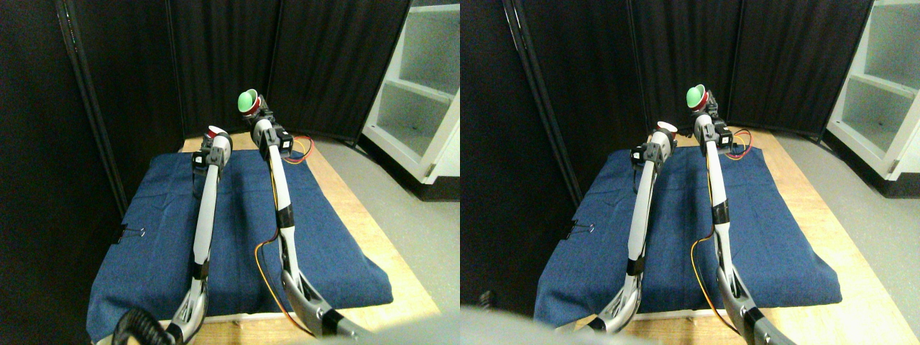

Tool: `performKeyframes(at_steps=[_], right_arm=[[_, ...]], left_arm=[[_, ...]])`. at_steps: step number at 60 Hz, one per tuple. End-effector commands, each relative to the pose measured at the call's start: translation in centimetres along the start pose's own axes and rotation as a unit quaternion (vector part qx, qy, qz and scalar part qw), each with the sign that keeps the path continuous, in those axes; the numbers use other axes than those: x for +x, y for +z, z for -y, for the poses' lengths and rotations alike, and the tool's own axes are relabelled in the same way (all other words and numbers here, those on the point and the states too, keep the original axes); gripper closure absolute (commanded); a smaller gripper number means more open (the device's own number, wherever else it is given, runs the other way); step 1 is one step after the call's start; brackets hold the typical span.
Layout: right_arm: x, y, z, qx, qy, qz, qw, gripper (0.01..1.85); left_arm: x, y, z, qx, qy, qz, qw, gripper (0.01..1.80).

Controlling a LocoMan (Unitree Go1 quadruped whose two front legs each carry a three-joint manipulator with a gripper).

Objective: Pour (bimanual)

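While both manipulators stretch far out over the blue denim cloth (237, 237), each carries a small cup at its tip. The right gripper (256, 109) is raised highest, clamped on a green cup (248, 100) that is tipped onto its side with its mouth facing left, toward the other arm; a red band shows just behind the green rim. Lower and to the left, the left gripper (213, 140) grips a red cup (215, 131) with a pale inside, held roughly upright, its rim just below and left of the green cup; the two cups sit close but apart. Orange and red wires (302, 149) loop off the right arm near its wrist, and another orange wire trails down near its base. The cloth covers a wooden table (374, 237), fastened at the left edge by a black binder clip (129, 233). Dark curtains (215, 57) hang behind, and a white shelf unit (424, 93) stands at far right on the grey floor.
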Motion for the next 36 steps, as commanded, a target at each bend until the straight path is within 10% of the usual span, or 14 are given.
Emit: performKeyframes(at_steps=[1, 36], right_arm=[[-0.1, 0.2, -1.1, -0.016, 0.027, 0.005, 0.999, 1.53], [-0.2, -0.7, -0.9, -0.016, 0.023, -0.016, 0.999, 1.53]], left_arm=[[0.0, -0.4, 0.7, -0.010, -0.017, 0.008, 1.000, 1.48], [-0.6, -0.8, 2.2, -0.011, -0.025, -0.007, 1.000, 1.48]])
